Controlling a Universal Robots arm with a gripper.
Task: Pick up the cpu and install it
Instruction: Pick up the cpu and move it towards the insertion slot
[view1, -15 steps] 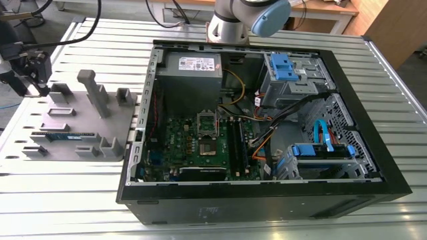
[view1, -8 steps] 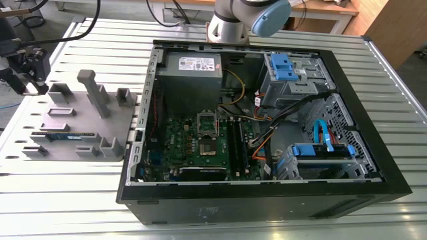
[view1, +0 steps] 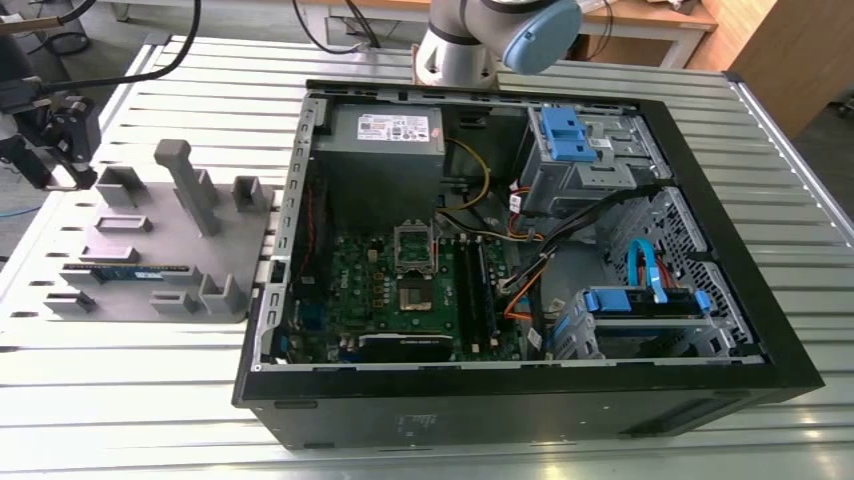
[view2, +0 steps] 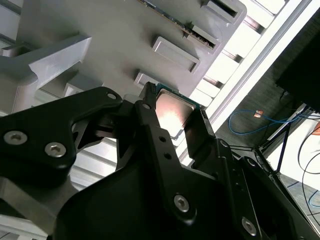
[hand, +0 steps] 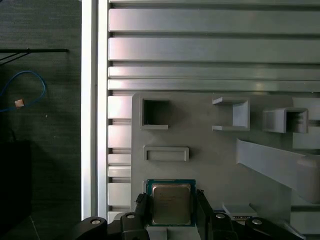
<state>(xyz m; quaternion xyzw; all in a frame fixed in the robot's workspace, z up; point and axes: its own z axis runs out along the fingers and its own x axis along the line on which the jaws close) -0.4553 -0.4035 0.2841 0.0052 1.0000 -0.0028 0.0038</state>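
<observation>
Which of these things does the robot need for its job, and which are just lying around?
For the job: cpu, gripper closed on it, open computer case.
Just lying about: memory stick, grey fixture plate.

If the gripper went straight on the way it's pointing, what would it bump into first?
Probably the cpu, which sits right in line with the gripper. The grey fixture plate lies just behind it. The gap left is hard to judge.

Claw (view2: 174, 105) (wrist pointing down) seemingly clamps the cpu (hand: 171, 205) between fingers (hand: 141, 211).
</observation>
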